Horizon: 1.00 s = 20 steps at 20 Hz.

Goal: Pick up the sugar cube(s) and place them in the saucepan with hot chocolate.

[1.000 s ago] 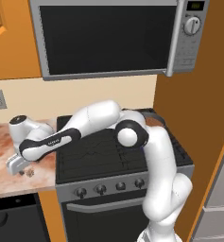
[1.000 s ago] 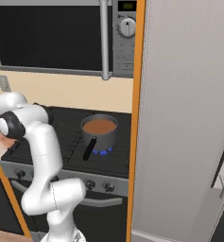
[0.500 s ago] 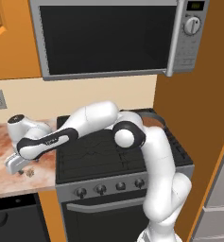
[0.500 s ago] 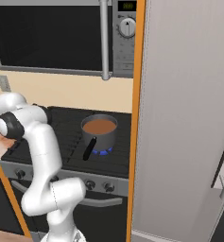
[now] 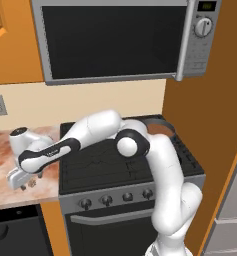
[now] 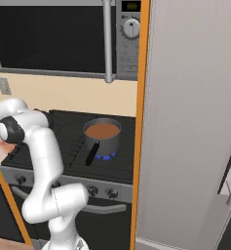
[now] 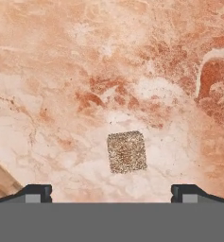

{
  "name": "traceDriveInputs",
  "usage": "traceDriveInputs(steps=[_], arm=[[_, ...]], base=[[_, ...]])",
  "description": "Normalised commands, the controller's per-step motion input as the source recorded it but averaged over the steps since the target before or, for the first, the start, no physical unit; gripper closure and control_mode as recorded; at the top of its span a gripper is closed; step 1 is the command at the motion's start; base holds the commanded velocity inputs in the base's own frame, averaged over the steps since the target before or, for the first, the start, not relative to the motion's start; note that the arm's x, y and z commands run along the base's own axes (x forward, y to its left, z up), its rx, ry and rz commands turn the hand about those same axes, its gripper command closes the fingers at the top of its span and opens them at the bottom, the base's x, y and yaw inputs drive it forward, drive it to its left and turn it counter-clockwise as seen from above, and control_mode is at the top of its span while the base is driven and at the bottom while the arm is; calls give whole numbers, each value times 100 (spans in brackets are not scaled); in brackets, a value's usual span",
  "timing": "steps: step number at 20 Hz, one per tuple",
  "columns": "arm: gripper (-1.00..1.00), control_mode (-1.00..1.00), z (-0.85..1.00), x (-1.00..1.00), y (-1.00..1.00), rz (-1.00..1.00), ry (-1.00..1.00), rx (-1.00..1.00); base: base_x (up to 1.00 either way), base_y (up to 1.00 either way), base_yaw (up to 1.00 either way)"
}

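Note:
The sugar cube (image 7: pixel 126 151) is a small speckled tan square lying flat on the reddish marble counter (image 7: pixel 85 71). My gripper (image 7: pixel 112 193) hangs open straight above it, with the cube between the two fingertips (image 7: pixel 36 191) and slightly ahead of them, untouched. In the left base view the gripper (image 5: pixel 27 185) points down just over the counter (image 5: pixel 2 165), left of the stove. The saucepan with hot chocolate (image 6: pixel 102 137) sits on a lit right burner, its black handle (image 6: pixel 91 154) pointing toward the front. Its rim (image 5: pixel 159 121) peeks out behind my arm.
The black stove (image 5: pixel 105 167) lies between the counter and the pan. A microwave (image 5: pixel 115 40) hangs low over the stove. An orange cabinet wall (image 5: pixel 205 125) and a tall grey fridge (image 6: pixel 195 122) close the right side. A wooden edge (image 7: pixel 0 182) borders the counter.
The hand has sunk a little toward the counter over the cube. Its jaws have stayed open, and the pan has not moved.

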Motion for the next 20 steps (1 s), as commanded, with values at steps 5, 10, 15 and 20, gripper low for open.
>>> traceDriveInputs(steps=[5, 10, 15, 20], arm=[[-100, -100, -9, 5, 0, 0, 8, 0], [-100, -100, -8, 11, 0, 0, 9, 0], [-100, -100, -8, 23, 0, 0, 3, 0], [-100, -100, -3, 9, 0, 0, 0, 0]], base=[[0, 0, 0], [0, 0, 0], [0, 0, 0], [0, 0, 0]])
